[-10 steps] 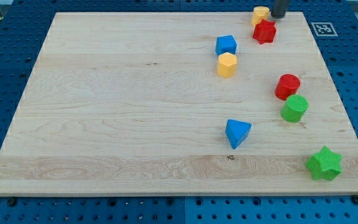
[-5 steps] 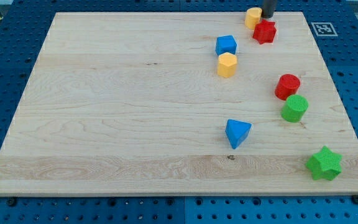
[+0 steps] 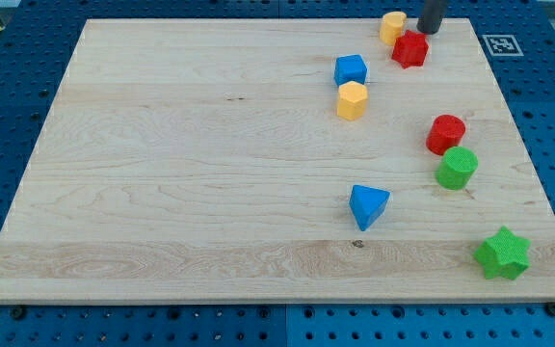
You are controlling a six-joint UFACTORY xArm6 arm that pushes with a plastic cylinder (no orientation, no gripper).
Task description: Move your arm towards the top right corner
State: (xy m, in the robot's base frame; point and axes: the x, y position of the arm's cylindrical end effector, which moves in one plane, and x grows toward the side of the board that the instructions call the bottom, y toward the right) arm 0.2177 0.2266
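My tip (image 3: 431, 30) touches the board near its top right corner, just right of a yellow heart-shaped block and above right of a red star-like block (image 3: 410, 49). It touches neither block. Only the rod's lower end shows at the view's top edge.
A blue cube (image 3: 351, 69) and a yellow hexagonal block (image 3: 352, 100) lie left of the red star. A red cylinder (image 3: 445, 134) and a green cylinder (image 3: 457, 168) sit near the right edge. A blue triangular block (image 3: 368, 205) and a green star (image 3: 502, 253) lie lower. A marker tag (image 3: 498, 44) sits off the board's corner.
The tip swung left toward the yellow heart-shaped block, nudging it slightly left, then came back right to about its first spot. The other blocks have not moved.
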